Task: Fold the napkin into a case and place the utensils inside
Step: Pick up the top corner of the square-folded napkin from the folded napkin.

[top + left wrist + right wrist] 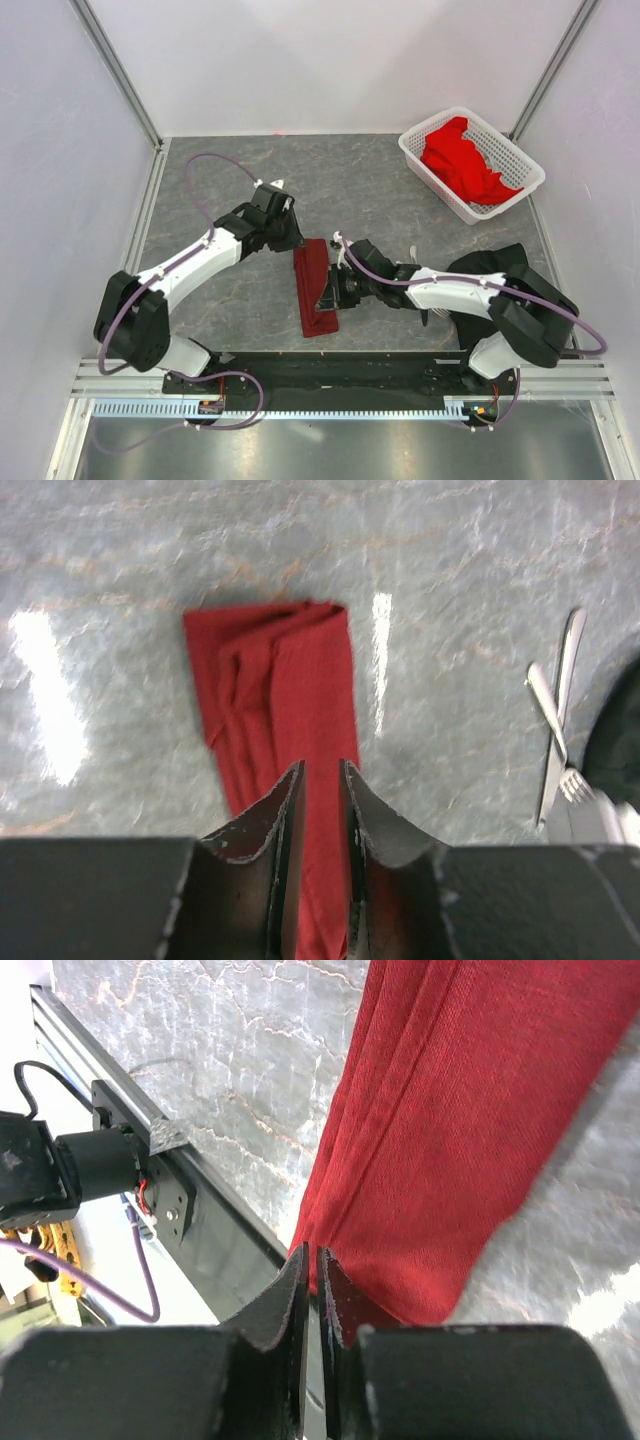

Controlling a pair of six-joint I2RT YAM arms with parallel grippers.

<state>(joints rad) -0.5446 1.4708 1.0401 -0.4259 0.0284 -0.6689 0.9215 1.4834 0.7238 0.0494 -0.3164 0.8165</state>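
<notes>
The napkin (315, 290) lies on the table folded into a long narrow maroon strip, the case shape. My left gripper (295, 238) is over its far end. In the left wrist view its jaws (320, 766) stand narrowly open, and the napkin (280, 680) runs flat beneath both fingers. My right gripper (330, 300) is at the strip's right edge. In the right wrist view it (309, 1250) is shut, tips at the near corner of the napkin (450, 1110), no cloth in the slit. The utensils (557, 715) lie crossed beside the strip. In the top view the right arm mostly hides them.
A white lattice basket (428, 122) holding a bright red cloth (465, 160) stands at the back right. The black mounting rail (210, 1220) runs along the table's near edge, close behind the right fingertips. White walls enclose the table on three sides.
</notes>
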